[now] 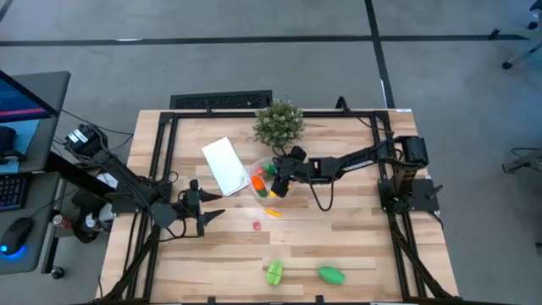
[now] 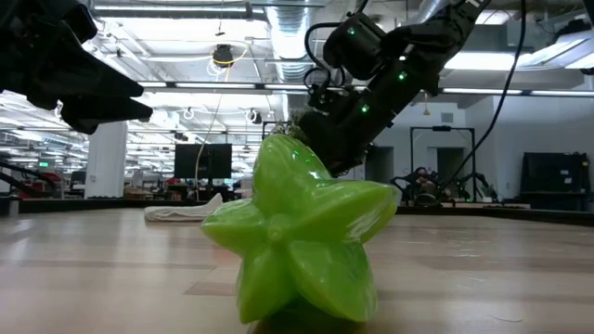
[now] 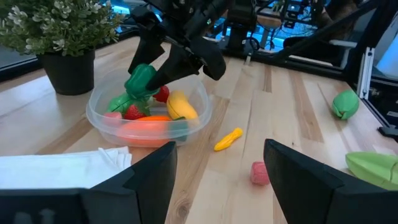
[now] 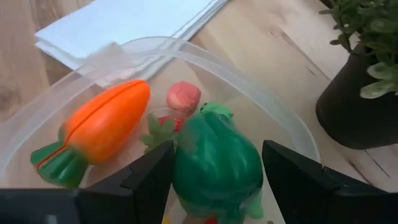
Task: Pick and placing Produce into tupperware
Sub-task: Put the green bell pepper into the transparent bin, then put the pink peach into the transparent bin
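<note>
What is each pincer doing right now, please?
Left pincer: open, empty, waiting over the table.
Right pincer: over the tupperware, a green pepper between its fingers; grip cannot be told.

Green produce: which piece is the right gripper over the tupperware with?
The green pepper between the right gripper's fingers, above the tupperware. The other two green pieces lie on the table's near edge.

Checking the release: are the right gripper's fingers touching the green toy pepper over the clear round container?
Cannot tell. In the right wrist view the green toy pepper fills the space between the right gripper fingers above the clear round container, but neither contact nor gap shows plainly.
</note>
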### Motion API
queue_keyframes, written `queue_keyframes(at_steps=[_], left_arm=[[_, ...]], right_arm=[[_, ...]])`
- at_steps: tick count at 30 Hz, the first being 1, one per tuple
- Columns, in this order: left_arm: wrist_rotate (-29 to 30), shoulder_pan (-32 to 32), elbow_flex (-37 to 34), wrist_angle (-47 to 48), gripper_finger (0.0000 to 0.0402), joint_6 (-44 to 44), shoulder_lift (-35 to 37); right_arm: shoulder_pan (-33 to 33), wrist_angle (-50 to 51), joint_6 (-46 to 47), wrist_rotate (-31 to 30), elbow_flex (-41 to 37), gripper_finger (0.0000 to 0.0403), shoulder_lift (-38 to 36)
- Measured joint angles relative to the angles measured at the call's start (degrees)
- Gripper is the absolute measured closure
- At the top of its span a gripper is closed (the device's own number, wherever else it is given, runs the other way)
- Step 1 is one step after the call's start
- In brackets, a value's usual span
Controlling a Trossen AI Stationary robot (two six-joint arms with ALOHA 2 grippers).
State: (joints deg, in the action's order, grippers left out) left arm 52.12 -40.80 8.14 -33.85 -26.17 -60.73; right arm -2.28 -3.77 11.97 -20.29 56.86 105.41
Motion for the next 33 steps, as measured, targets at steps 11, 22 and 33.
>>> queue_keyframes(at_steps=[11, 22, 33], left_arm=[[-0.08, 0.00, 0.00, 0.31, 0.0170, 0.50, 0.00], [-3.39, 0.29, 0.00, -0.13, 0.0170, 9.87, 0.00], [-18.51, 6.64, 0.00, -0.79, 0.0170, 15.73, -0.02]], right_arm=[[4.32, 3.57, -0.45, -0.49, 0.07, 0.0163, -3.14], [13.65, 18.14, 0.11, -5.75, 0.04, 0.0163, -14.76], [31.13, 42.47, 16.06, -18.32, 0.04, 0.0163, -21.96]])
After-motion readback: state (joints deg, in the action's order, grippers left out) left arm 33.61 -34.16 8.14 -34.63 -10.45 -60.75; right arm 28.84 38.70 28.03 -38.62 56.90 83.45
